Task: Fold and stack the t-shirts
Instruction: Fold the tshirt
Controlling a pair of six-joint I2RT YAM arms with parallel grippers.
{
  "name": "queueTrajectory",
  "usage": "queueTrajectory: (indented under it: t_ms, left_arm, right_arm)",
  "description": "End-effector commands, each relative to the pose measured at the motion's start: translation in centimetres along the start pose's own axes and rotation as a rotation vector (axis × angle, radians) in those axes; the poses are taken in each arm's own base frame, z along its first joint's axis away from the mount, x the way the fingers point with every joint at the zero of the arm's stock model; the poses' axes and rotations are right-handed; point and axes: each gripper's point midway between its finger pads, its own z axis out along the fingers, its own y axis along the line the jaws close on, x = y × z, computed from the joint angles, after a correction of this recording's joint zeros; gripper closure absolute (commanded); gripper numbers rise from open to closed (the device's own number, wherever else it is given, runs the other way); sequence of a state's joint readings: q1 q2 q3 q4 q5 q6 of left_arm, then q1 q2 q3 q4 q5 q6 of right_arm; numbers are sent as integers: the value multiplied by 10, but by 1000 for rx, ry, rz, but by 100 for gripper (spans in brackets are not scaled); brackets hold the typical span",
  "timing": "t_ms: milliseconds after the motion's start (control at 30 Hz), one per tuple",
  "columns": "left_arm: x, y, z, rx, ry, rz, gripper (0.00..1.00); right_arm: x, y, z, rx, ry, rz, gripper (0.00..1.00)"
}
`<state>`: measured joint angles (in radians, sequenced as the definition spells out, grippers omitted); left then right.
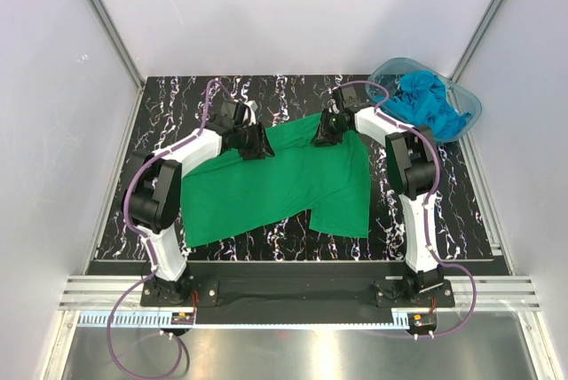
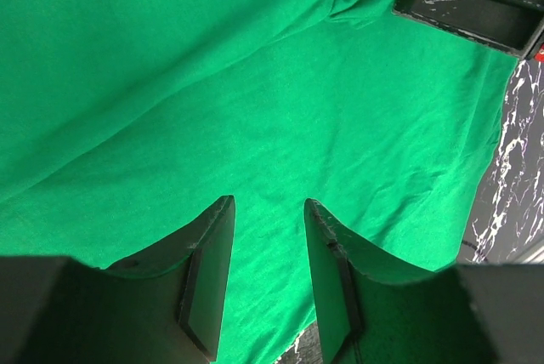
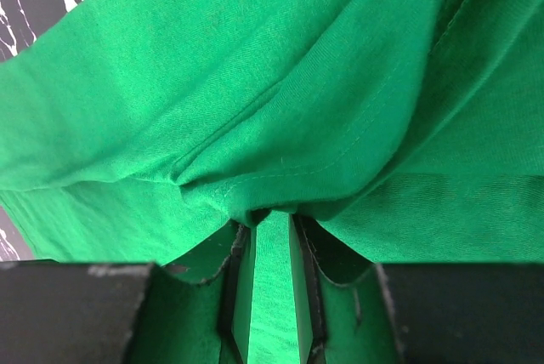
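At the far edge of the green t-shirt [image 1: 266,193], right gripper [image 3: 270,226] is slightly open at a bunched fold, while left gripper [image 2: 268,204] sits over the cloth, fingers spread apart.

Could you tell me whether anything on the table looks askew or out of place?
The green t-shirt lies crooked on the table, its near edge stepped rather than straight. Its far edge is bunched where the right gripper meets it; the left gripper hangs open over it.
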<state>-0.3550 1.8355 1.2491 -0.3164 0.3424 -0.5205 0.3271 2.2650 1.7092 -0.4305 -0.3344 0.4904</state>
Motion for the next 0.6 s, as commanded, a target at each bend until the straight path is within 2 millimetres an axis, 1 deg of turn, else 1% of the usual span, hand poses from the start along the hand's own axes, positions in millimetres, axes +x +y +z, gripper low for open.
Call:
queueTrajectory:
  t_ms: [0, 200, 433, 567]
  left_arm:
    - [-9, -16, -13, 60, -35, 28, 57]
    - [-5, -16, -12, 70, -26, 13, 57]
    - [-4, -16, -10, 77, -28, 3, 57]
    - [-3, -16, -9, 77, -28, -1, 57]
  right_arm:
    - [-18, 22, -5, -60, -58, -24, 71]
    - [-21, 30, -8, -90, -82, -28, 68]
    - [-20, 29, -4, -101, -72, -4, 64]
    - [-17, 26, 2, -86, -44, 6, 68]
